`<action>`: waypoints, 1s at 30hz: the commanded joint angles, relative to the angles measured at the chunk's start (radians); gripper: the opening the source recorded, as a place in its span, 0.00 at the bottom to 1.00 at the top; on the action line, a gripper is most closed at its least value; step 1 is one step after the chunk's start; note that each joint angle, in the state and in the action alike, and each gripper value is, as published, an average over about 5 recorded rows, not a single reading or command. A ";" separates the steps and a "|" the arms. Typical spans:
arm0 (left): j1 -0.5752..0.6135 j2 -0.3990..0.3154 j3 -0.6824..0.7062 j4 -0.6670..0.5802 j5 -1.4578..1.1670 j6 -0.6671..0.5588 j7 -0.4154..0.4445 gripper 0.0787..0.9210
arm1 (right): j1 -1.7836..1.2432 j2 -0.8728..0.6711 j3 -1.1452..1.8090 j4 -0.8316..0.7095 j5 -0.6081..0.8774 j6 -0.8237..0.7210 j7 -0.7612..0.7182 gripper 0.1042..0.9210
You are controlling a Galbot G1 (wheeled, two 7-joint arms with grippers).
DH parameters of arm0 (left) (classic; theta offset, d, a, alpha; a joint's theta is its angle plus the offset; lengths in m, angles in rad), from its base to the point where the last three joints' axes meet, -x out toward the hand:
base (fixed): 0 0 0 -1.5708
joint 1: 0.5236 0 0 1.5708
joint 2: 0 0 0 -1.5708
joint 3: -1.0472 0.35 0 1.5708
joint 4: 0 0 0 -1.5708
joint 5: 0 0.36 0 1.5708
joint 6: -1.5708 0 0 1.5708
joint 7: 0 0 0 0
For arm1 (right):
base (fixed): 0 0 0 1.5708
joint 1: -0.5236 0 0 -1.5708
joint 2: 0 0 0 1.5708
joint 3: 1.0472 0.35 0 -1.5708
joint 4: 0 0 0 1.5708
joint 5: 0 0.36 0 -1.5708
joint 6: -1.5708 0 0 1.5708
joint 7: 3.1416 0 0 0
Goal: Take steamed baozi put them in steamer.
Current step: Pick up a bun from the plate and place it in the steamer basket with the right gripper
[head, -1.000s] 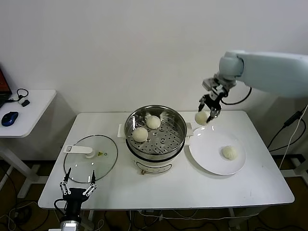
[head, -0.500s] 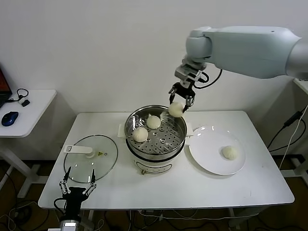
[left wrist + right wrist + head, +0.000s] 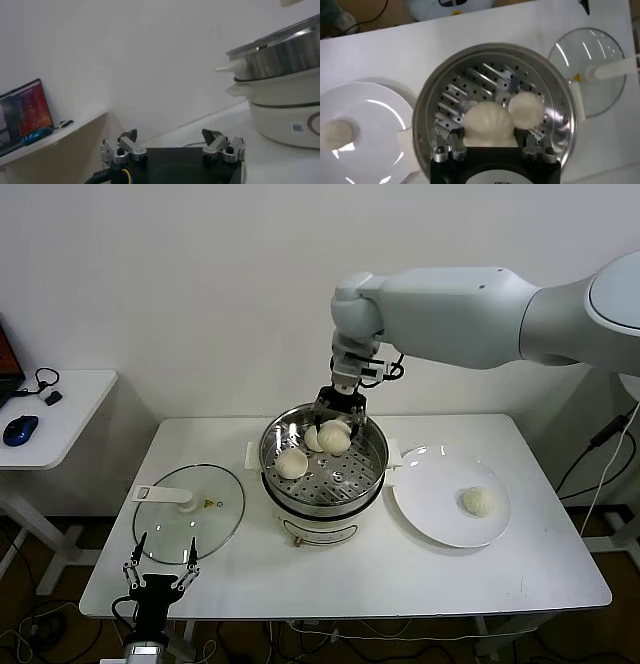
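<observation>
- Head view, nearest first: the left gripper (image 3: 160, 572) waits parked off the near left edge of the table (image 3: 520, 574), fingers spread and grasping nothing.
- Just beyond it the glass lid (image 3: 188, 512) lies flat on the table, left of the steamer (image 3: 322, 459).
- On the right, the white plate (image 3: 450, 504) holds one steamed baozi (image 3: 477, 501) — the last one outside the pot.
- In the steamer, two buns rest on the perforated tray: one at the near left (image 3: 292, 465), one toward the far side (image 3: 311, 437).
- The right gripper (image 3: 337, 421) has swung left from above the plate's far edge, a second ago, to over the pot's far half, carrying a third bun (image 3: 335, 438).
- In the right wrist view that bun (image 3: 488, 124) sits between the fingers (image 3: 451, 141); I judge it grasped, though the grip seems to be loosening — whether it already rests on the tray I cannot tell.
- So the third placement looks nearly complete; then one bun is left to fetch.
</observation>
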 commanded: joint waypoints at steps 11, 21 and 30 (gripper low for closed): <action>-0.003 -0.049 0.002 0.015 -0.001 -0.005 -0.002 0.88 | -0.099 0.018 0.022 0.052 -0.113 0.038 0.038 0.71; -0.004 -0.049 -0.001 0.020 -0.002 -0.009 -0.003 0.88 | -0.148 0.032 0.036 0.029 -0.149 0.035 0.042 0.73; -0.009 -0.049 -0.001 0.021 -0.002 -0.006 -0.003 0.88 | -0.168 0.041 0.039 0.003 -0.133 0.037 0.037 0.77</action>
